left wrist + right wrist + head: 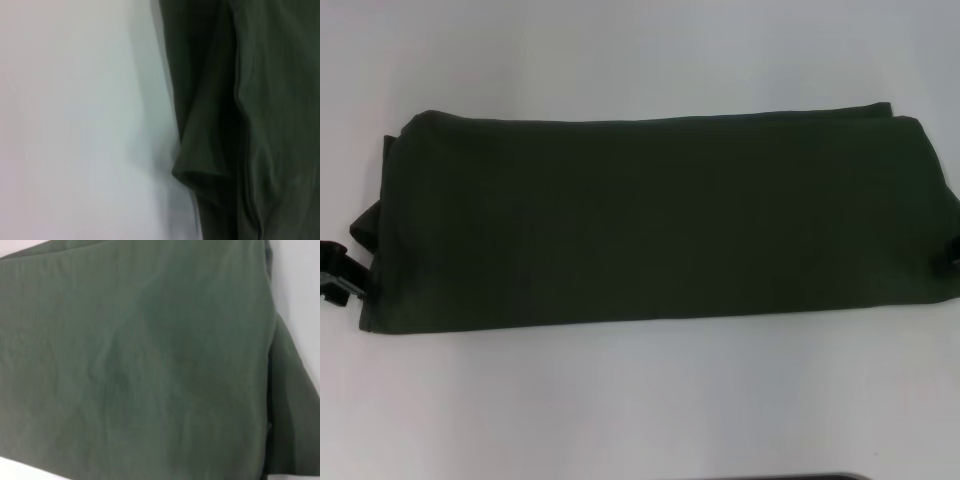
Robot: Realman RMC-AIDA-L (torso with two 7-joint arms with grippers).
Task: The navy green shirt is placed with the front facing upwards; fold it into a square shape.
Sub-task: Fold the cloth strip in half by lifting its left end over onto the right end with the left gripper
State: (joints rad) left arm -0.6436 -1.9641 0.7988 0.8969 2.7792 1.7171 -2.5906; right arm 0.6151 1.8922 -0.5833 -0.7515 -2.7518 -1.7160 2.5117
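The navy green shirt (660,215) lies folded into a long, plain dark green band that runs across the white table in the head view. No print shows on it. My left gripper (338,272) is at the band's left end, near its front corner, and only a small black part of it shows. At the right end, a black bit of my right gripper (954,252) peeks in at the frame edge. The left wrist view looks at the shirt's edge (240,120) with a loose fold hanging out. Shirt cloth (140,360) fills the right wrist view.
The white table (640,400) stretches in front of and behind the shirt. A dark object (820,477) shows at the bottom edge of the head view.
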